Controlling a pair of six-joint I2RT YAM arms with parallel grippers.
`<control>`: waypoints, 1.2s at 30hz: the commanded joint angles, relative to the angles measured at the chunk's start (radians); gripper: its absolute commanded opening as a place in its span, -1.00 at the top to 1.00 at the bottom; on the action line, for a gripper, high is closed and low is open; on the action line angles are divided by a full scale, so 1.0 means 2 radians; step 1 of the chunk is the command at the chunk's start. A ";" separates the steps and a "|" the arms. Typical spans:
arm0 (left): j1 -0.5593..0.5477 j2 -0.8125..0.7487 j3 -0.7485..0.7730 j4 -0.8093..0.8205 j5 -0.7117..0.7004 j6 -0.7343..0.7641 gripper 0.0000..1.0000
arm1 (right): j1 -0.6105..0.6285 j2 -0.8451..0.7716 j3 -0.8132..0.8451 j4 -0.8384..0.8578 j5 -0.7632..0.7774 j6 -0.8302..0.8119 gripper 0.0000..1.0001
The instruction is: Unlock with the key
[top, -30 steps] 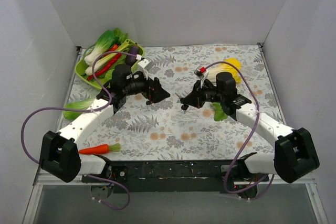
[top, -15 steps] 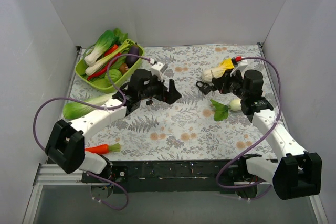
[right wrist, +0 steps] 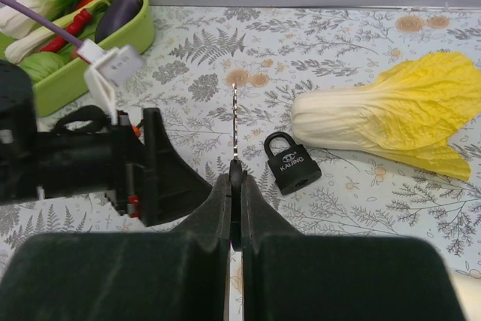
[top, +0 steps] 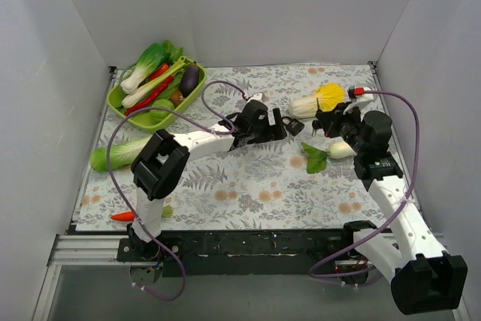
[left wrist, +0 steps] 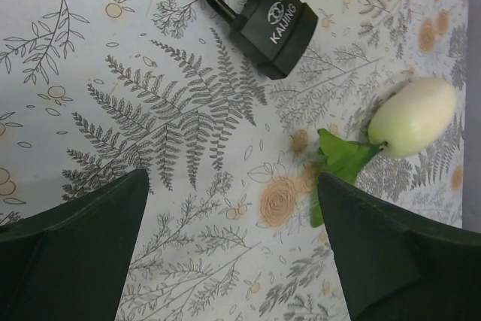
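Note:
A black padlock [left wrist: 263, 16] lies flat on the floral mat, shackle pointing away from the right arm; it also shows as the padlock [right wrist: 291, 163] and the padlock [top: 294, 127]. My left gripper [left wrist: 233, 178] hovers open just short of it, with nothing between its fingers [top: 279, 125]. My right gripper [right wrist: 236, 182] is shut on the key [right wrist: 234, 122], whose thin blade sticks straight out past the fingertips, a little right of the padlock and apart from it. In the top view the right gripper [top: 328, 122] sits just right of the padlock.
A yellow napa cabbage [top: 319, 99] lies right behind the padlock. A white radish [top: 342, 148] with a green leaf [top: 314, 157] lies under the right arm. A green basket [top: 120, 101] of vegetables stands back left. A bok choy [top: 113, 155] and a carrot [top: 124, 216] lie at the left.
The left arm has reached right across the mat to the padlock. The right arm has drawn back to the right, still gripping the key.

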 commanded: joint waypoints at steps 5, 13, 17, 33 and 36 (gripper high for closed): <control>-0.003 0.075 0.076 -0.013 -0.067 -0.085 -0.68 | -0.001 -0.061 -0.009 0.007 0.006 0.010 0.97; 0.027 0.126 0.059 0.087 -0.016 -0.112 -0.20 | -0.001 -0.085 -0.007 -0.006 0.002 0.005 0.97; 0.052 0.142 0.039 0.151 0.041 -0.131 -0.12 | -0.002 -0.090 -0.005 -0.012 0.005 0.000 0.97; 0.067 0.234 0.081 0.141 0.130 -0.192 0.09 | -0.001 -0.083 0.003 -0.007 0.005 0.002 0.97; 0.066 0.243 0.090 0.131 0.135 -0.196 0.09 | -0.001 -0.081 0.002 -0.006 0.004 0.004 0.97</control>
